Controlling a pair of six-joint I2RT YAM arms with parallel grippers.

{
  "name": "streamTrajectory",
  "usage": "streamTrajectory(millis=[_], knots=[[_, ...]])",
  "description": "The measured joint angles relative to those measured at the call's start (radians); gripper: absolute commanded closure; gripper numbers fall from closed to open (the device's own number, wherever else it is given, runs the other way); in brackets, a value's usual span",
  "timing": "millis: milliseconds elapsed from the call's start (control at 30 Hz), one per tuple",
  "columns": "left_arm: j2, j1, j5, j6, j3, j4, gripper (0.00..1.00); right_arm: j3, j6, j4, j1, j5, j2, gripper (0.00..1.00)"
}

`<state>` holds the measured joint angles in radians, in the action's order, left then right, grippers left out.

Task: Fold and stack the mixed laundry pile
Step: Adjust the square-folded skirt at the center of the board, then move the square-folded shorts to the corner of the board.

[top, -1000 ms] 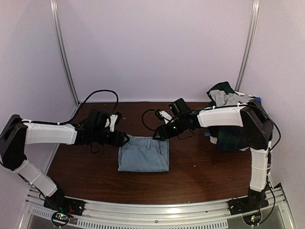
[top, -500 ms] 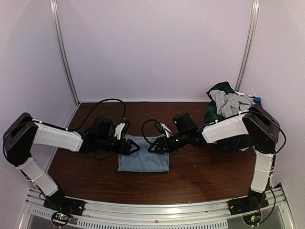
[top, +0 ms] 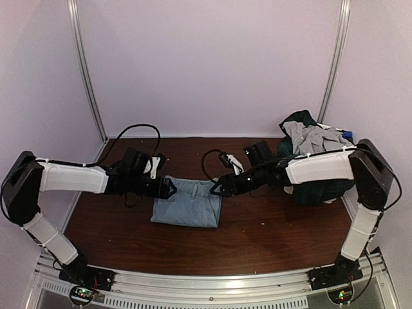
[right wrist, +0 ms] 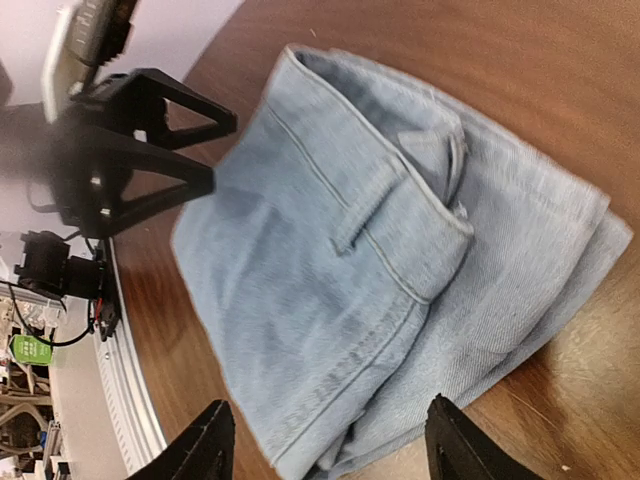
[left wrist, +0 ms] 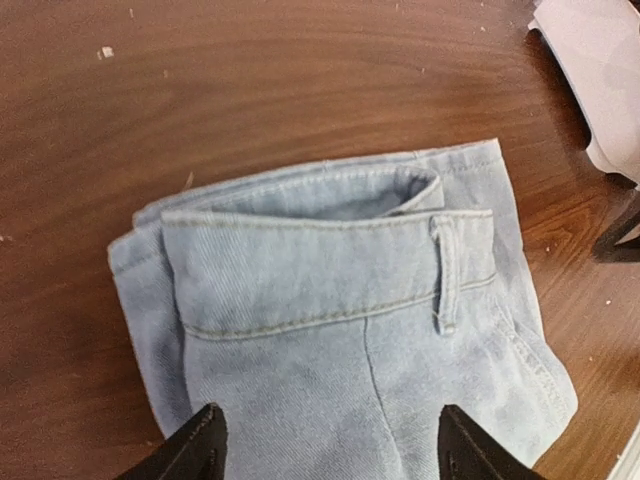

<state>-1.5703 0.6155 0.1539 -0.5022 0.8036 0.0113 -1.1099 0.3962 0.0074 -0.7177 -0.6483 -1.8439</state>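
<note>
Far right corner of the worktop [top: 257, 244]: pile [top: 313, 161], rumpled, dark plaid under grey, a bit of blue at its right side, middle part hidden behind the right arm. Mid-worktop, well apart from the pile: folded jeans [top: 188, 203], pale blue, lying flat, waistband toward the far edge. At the jeans' far left corner: left end effector [top: 168, 188], jaws spread wide, gripping nothing. At the jeans' far right corner: right end effector [top: 214, 188], likewise wide apart and empty. In both wrist views, black fingertips either side of the denim; contact with the cloth impossible to tell.
</note>
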Motion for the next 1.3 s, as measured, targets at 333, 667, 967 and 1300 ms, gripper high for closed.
streamTrajectory(millis=[333, 667, 967, 1300], knots=[[0.023, 0.217, -0.295, 0.094, 0.248, 0.315, 0.25, -0.027, -0.114, -0.108, 0.069, 0.244, 0.493, 0.00], [-0.311, 0.281, -0.328, 0.035, 0.376, 0.425, 0.25, 0.079, -0.149, -0.200, 0.226, 0.352, 0.665, 0.00], [-0.419, 0.046, -0.260, 0.029, 0.507, 0.431, 0.28, 0.145, -0.171, -0.244, 0.269, 0.397, 0.739, 0.00], [-0.556, -0.269, -0.262, 0.172, 0.716, 0.512, 0.28, 0.158, -0.215, -0.256, 0.323, 0.416, 0.812, 0.00]])
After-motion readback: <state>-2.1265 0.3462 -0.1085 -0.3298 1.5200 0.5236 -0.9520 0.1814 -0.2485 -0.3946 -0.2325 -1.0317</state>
